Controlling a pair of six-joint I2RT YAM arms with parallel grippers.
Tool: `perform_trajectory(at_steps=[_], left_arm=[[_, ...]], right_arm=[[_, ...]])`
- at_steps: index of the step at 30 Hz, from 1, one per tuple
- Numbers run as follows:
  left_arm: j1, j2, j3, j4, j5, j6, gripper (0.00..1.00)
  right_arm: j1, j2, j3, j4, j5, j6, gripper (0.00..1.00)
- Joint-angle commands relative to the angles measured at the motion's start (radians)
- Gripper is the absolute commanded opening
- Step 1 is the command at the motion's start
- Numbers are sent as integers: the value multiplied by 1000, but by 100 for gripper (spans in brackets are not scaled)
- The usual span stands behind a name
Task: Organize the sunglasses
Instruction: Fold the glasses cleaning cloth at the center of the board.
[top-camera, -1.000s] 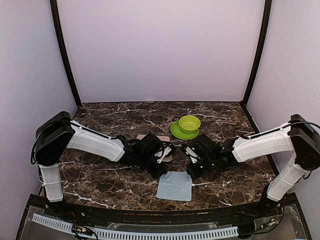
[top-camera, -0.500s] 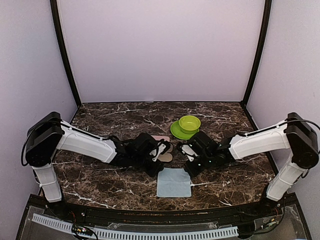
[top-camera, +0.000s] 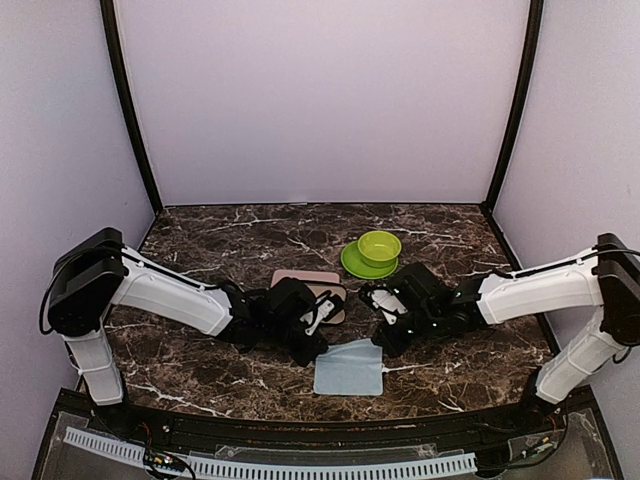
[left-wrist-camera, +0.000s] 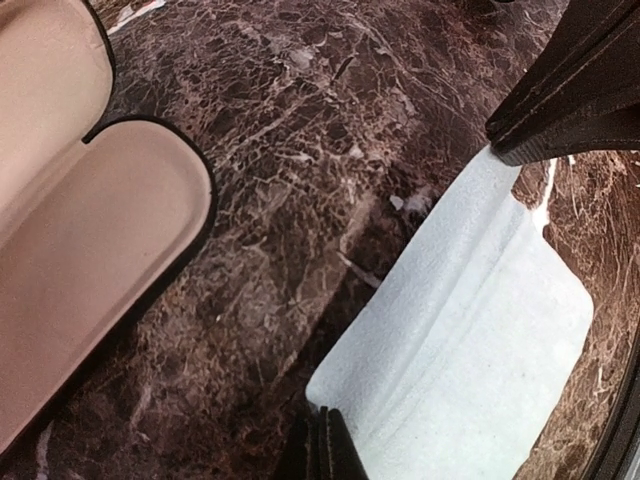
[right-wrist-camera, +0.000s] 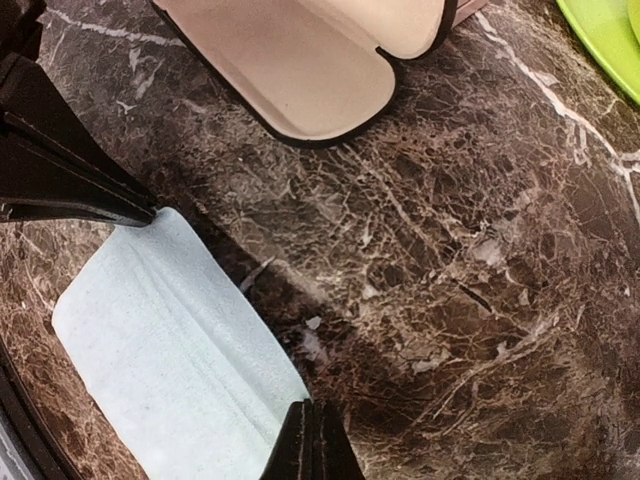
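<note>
No sunglasses show in any view. A light blue cloth (top-camera: 348, 370) lies near the table's front. My left gripper (top-camera: 321, 349) is shut on its far left corner, with the pinch at the bottom of the left wrist view (left-wrist-camera: 325, 452), where the cloth (left-wrist-camera: 470, 340) spreads to the right. My right gripper (top-camera: 384, 346) is shut on the far right corner, seen in the right wrist view (right-wrist-camera: 312, 442) with the cloth (right-wrist-camera: 170, 350) to its left. The cloth is creased between the two corners.
An open pink case (top-camera: 308, 277) with a beige lining lies just behind the grippers; it also shows in the left wrist view (left-wrist-camera: 90, 270) and the right wrist view (right-wrist-camera: 320, 60). A green bowl (top-camera: 380, 246) stands on a green plate (top-camera: 352, 264) behind the right gripper.
Both grippers have barely moved and still hold the cloth's two far corners. More of the pink case shows behind the left gripper.
</note>
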Motion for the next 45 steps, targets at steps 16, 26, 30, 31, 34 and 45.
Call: perform_trajectory(at_steps=[16, 26, 30, 31, 34, 45], left_arm=[[-78, -97, -50, -17, -44, -5, 0], [-97, -101, -72, -27, -51, -16, 0], [-104, -102, -73, -27, -48, -22, 0], [-107, -101, -71, -29, -48, -24, 0], [-113, -105, -68, -34, -48, -31, 0], [-130, -117, -80, -45, -55, -58, 0]], right_arm=[[90, -80, -94, 58, -9, 52, 0], [135, -93, -114, 71, 0, 106, 0], [148, -98, -124, 76, 3, 125, 0], [151, -98, -126, 77, 3, 128, 0], [157, -101, -127, 77, 6, 135, 0], [164, -110, -142, 77, 1, 152, 0]])
